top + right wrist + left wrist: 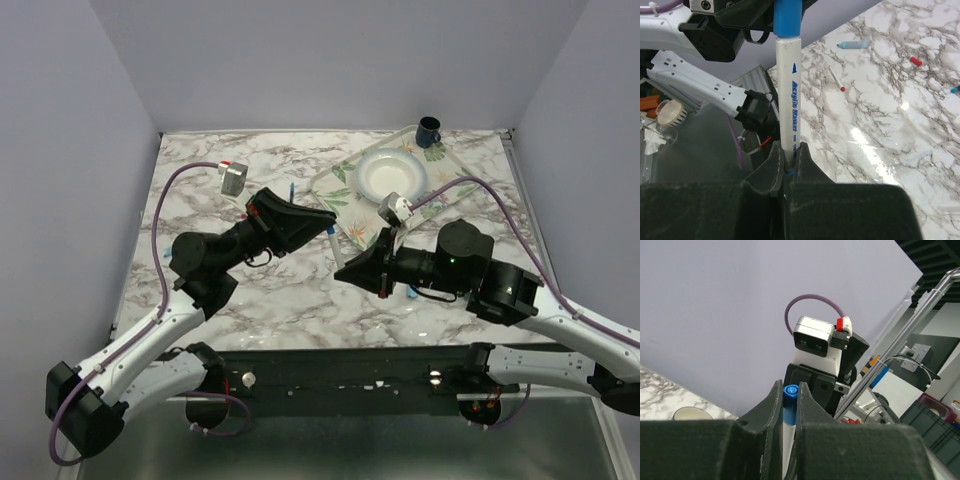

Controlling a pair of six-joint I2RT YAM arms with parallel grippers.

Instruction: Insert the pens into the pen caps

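Pen (788, 95) in right fingers (772, 169), cap (788, 17) in left fingers (771, 412); mug (428, 130) behind plate (392, 176).

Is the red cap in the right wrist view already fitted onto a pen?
No, the red cap lies alone on the marble table, apart from the thin red-tipped pen.

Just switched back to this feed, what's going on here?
The right gripper grips a white pen by one end, and the left gripper is closed on the blue cap at its other end; the cap looks to be on the tip. A light blue pen and a red cap lie on the table.
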